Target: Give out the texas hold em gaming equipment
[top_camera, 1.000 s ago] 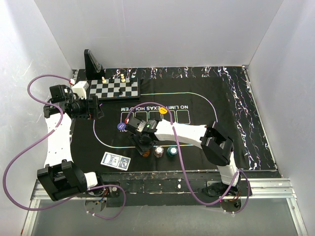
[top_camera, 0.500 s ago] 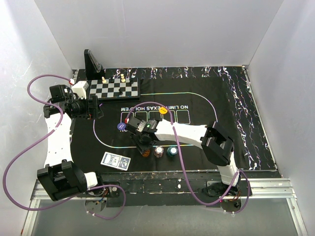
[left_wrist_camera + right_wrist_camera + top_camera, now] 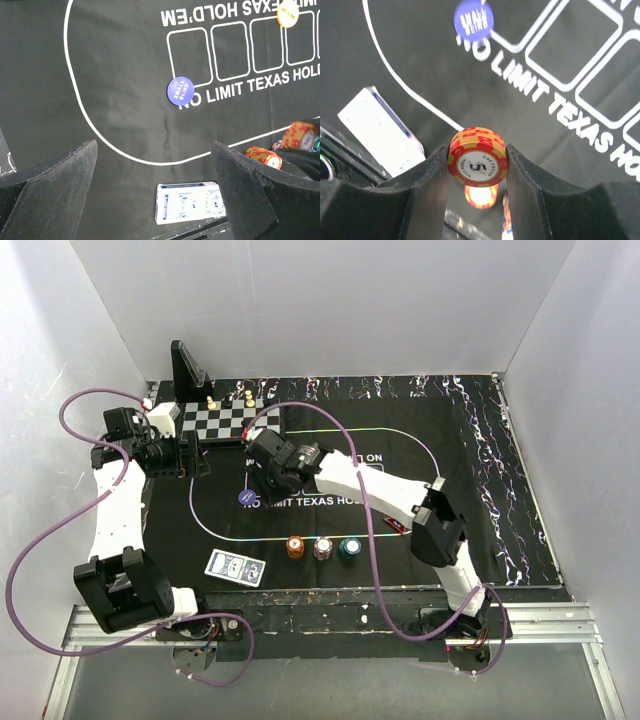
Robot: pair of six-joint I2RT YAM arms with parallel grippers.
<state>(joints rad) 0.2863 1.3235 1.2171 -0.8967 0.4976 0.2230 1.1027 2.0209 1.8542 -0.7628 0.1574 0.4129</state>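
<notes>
My right gripper (image 3: 477, 150) is shut on a short stack of red-and-yellow poker chips (image 3: 478, 161), held roughly upright in the air above the black Texas Hold'em mat (image 3: 440, 455). Seen from above, this gripper (image 3: 268, 468) hangs over the mat's left half, near the chessboard. Three chip stacks stand in a row near the front: orange (image 3: 295, 547), white-pink (image 3: 322, 548) and teal (image 3: 349, 547). A blue-patterned card pack (image 3: 236, 567) lies at the front left, a blue disc (image 3: 246, 497) inside the white oval. My left gripper (image 3: 185, 458) is open and empty at the left edge.
A black-and-white chessboard (image 3: 230, 422) with pieces sits at the back left, a black stand (image 3: 187, 368) behind it. A red marker (image 3: 395, 527) lies under my right arm. The left wrist view shows a yellow disc (image 3: 288, 14) on the card boxes. White walls enclose the table.
My right gripper has risen from the chip row and swung back toward the chessboard with the red-and-yellow chips in it. The left arm has barely moved.
</notes>
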